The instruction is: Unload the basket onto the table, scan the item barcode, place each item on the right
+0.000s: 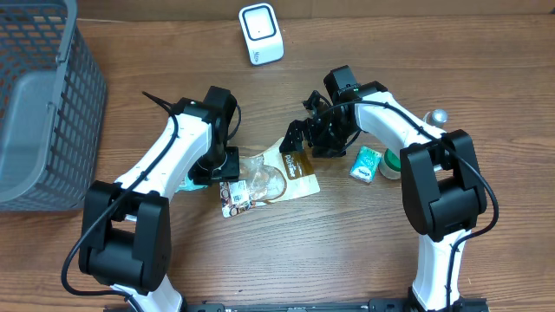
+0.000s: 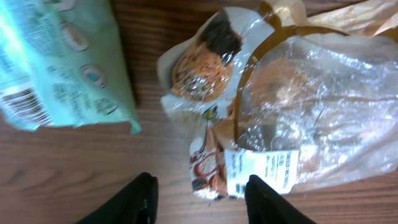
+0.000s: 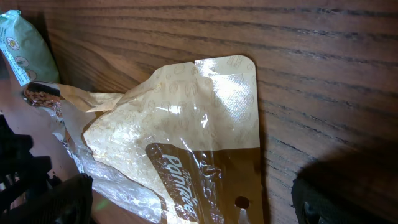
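The item is a clear and brown snack bag [image 1: 270, 178] lying flat mid-table between both arms, with a white barcode label [image 1: 234, 198] at its near left corner. My left gripper [image 1: 224, 172] stands low over that corner. In the left wrist view the left gripper [image 2: 202, 202] has its jaws apart, and the label [image 2: 264, 171] lies beside the right finger [image 2: 267, 202] with no grip on it. My right gripper [image 3: 193, 208] is open and straddles the bag's [image 3: 186, 124] brown header end. The white scanner [image 1: 261, 33] stands at the table's far edge.
A grey mesh basket [image 1: 43, 95] fills the far left. One teal packet [image 2: 62, 62] lies beside the bag under my left arm, another teal packet [image 1: 366, 163] sits right of my right gripper next to a round green and white thing [image 1: 392, 165].
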`<action>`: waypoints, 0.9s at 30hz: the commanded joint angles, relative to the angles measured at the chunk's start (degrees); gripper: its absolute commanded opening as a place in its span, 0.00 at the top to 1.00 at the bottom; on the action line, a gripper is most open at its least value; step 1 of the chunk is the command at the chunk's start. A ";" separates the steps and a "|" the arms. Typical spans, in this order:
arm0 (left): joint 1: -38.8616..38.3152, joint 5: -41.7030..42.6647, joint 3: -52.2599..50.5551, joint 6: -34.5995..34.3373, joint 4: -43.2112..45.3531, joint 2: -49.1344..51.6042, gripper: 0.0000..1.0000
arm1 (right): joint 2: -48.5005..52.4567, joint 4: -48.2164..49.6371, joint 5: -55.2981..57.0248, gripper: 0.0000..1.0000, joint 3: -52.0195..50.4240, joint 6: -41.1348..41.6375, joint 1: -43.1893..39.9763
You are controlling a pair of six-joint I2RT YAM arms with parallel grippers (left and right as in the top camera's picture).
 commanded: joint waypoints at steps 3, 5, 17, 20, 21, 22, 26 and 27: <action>0.26 3.74 -4.63 -1.64 4.04 0.46 0.51 | 0.66 0.50 3.26 0.00 -1.44 -0.31 0.22; 0.26 4.81 -6.38 -2.03 6.54 0.46 0.52 | 0.66 0.66 3.26 0.00 -1.44 -0.31 0.22; 0.24 5.38 -13.49 -6.12 13.79 0.46 0.60 | 0.66 0.76 3.19 0.00 -1.44 -0.28 0.68; 0.24 5.35 -13.92 -6.12 14.19 0.46 0.61 | 0.66 0.85 3.02 0.00 -1.44 -0.04 1.27; 0.24 5.35 -13.92 -6.12 14.19 0.46 0.60 | 0.66 0.98 3.02 0.00 -1.44 0.15 1.53; 0.24 5.35 -13.92 -6.12 14.21 0.46 0.61 | 0.66 1.16 2.56 0.00 -1.44 0.15 1.86; 0.24 5.31 -13.92 -6.10 14.25 0.46 0.60 | 0.76 2.03 -0.76 0.01 -1.46 0.20 3.37; 0.24 5.29 -13.92 -6.10 14.32 0.46 0.60 | 0.76 2.23 -1.11 0.02 -1.46 0.76 3.85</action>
